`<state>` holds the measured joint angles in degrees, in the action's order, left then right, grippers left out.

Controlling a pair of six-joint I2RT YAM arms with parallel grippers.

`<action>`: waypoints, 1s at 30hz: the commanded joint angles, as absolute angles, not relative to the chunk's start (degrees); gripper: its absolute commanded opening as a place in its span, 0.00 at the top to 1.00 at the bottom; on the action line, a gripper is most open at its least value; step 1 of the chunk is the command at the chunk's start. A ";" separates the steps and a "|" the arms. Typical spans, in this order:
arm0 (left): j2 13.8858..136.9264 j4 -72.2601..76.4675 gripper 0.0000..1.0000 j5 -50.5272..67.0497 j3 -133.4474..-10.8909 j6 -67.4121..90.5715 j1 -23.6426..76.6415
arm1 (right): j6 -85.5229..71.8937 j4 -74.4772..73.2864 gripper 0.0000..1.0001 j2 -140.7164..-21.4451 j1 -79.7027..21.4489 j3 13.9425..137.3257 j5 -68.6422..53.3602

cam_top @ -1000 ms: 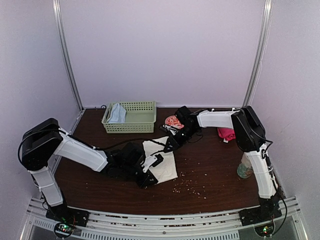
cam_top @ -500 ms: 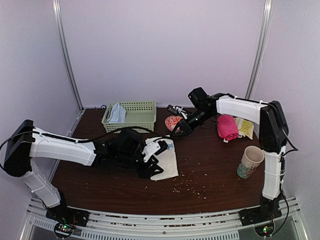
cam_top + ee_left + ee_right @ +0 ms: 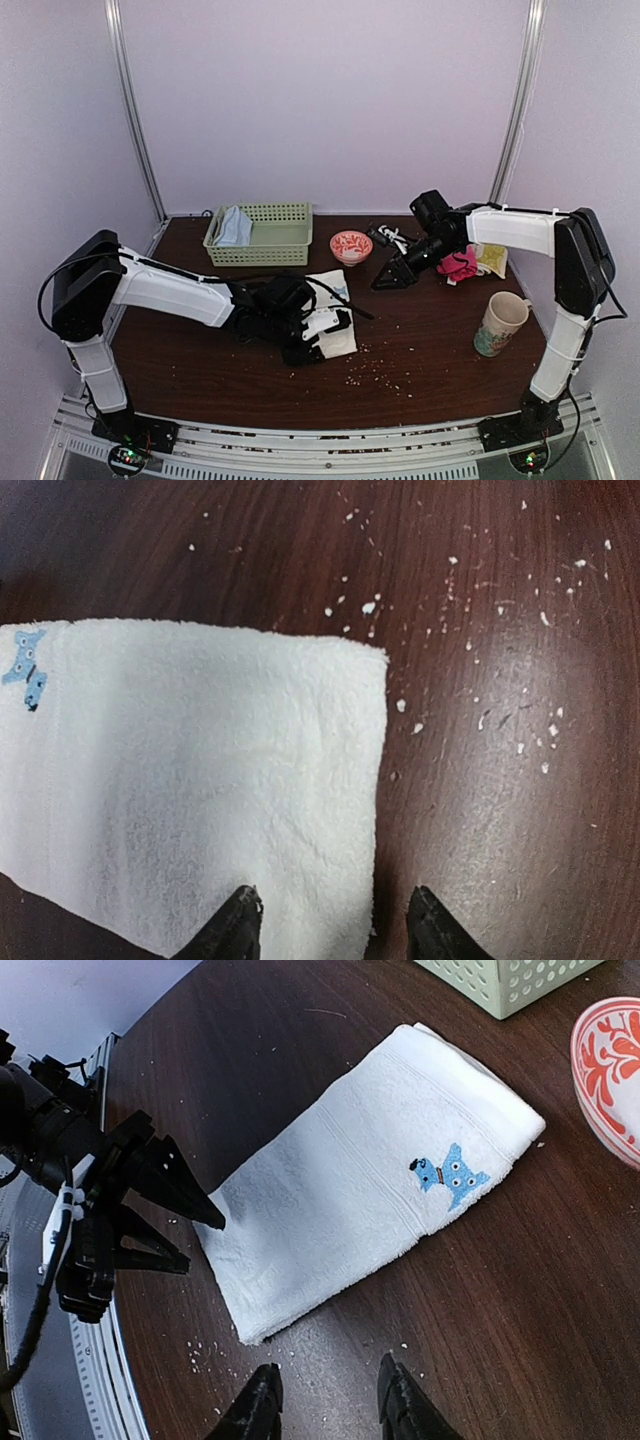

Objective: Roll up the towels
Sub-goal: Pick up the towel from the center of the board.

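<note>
The off-white towel (image 3: 343,338) lies folded flat on the dark table, a small blue motif near its far end (image 3: 448,1175). My left gripper (image 3: 318,335) hovers open over its near end; in the left wrist view the fingertips (image 3: 240,920) straddle the right edge of the towel (image 3: 200,780). My right gripper (image 3: 388,277) hangs open and empty over bare wood to the right of the towel (image 3: 370,1180), a short gap away. The pale blue towel (image 3: 235,228) sits bunched in the green basket (image 3: 275,245).
A red-patterned bowl (image 3: 350,245) stands behind the off-white towel. A pink cloth (image 3: 460,265) and a yellow packet (image 3: 492,258) lie at the back right, and a mug (image 3: 500,322) stands at the right. Crumbs (image 3: 375,368) dot the wood in front.
My left gripper has opened and let go of the off-white towel, staying over its near end. My right gripper has drawn back rightward off the towel's far corner and opened.
</note>
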<state>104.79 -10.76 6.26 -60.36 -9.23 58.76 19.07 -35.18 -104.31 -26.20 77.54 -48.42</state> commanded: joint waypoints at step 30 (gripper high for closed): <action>112.69 -17.80 0.96 37.42 -69.22 -1.95 51.70 | 38.73 -36.16 0.46 -75.78 -36.36 52.08 -27.70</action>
<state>110.32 -16.12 26.06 -66.94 -6.28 53.74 38.70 -46.06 -78.81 -29.32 53.63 -40.40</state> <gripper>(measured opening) 0.048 0.527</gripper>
